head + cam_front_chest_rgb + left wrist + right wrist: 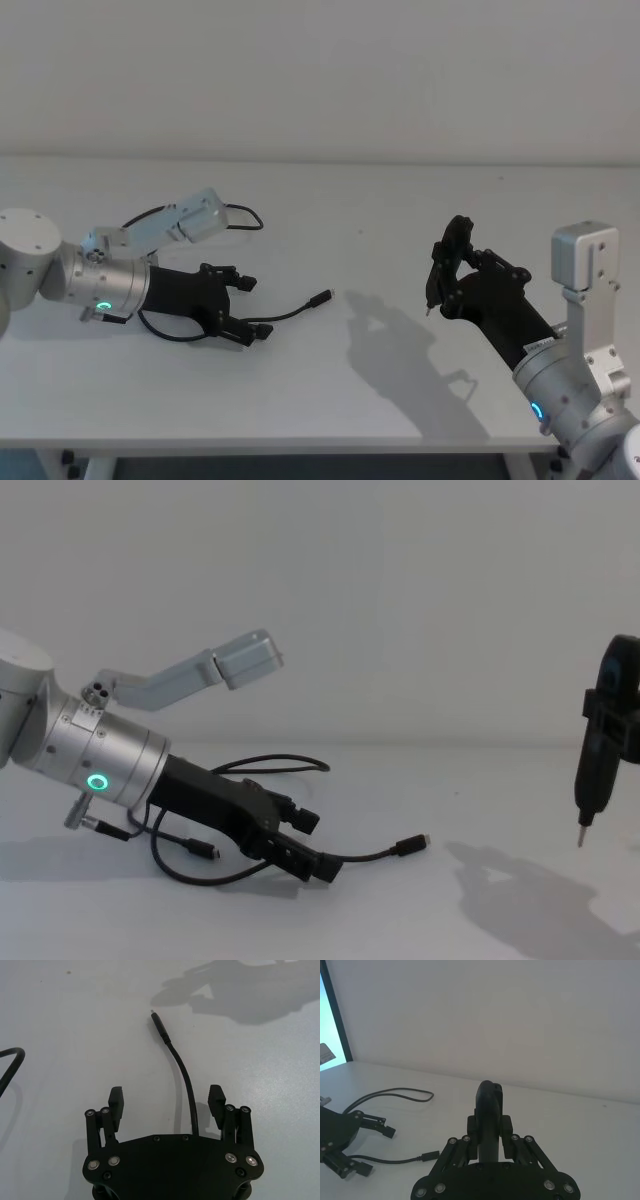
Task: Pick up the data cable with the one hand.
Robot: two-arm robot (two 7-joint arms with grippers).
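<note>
Operator: Report the position and condition of the working gripper.

Technician: The black angular left gripper [252,308], joined to a silver cylinder [120,280] with a green glowing ring, sits low over the flat white table [400,200] on the robot's left side, tilted forward and down. Its 2 short blocky fingers [116,1102] are spread wide. Nothing is pinched between them.

Operator: Locate the task item.

Technician: The long thin black data cable [295,312] lies on the table in loose loops. 1 section passes between the 2 spread fingers, closer to the finger nearer the robot. The left wrist view shows a narrow gap between cord and finger. From there the cord curves out beyond the gripper and ends in a small black plug [322,297] with a metal tip, resting on the table toward its middle. 1 loop runs behind the left arm on the far side, and another curves below the wrist. In the chest view a 2nd plug [205,851] lies under the arm.

Operator: Contact status?

Technician: Whether the lower finger touches the table cannot be determined.

Operator: Report the other arm.

Technician: The black right gripper [445,270], on an arm with a blue ring [538,410], hangs above the table on the robot's right, well apart from the cable. It casts a shadow [400,340] on the surface.
</note>
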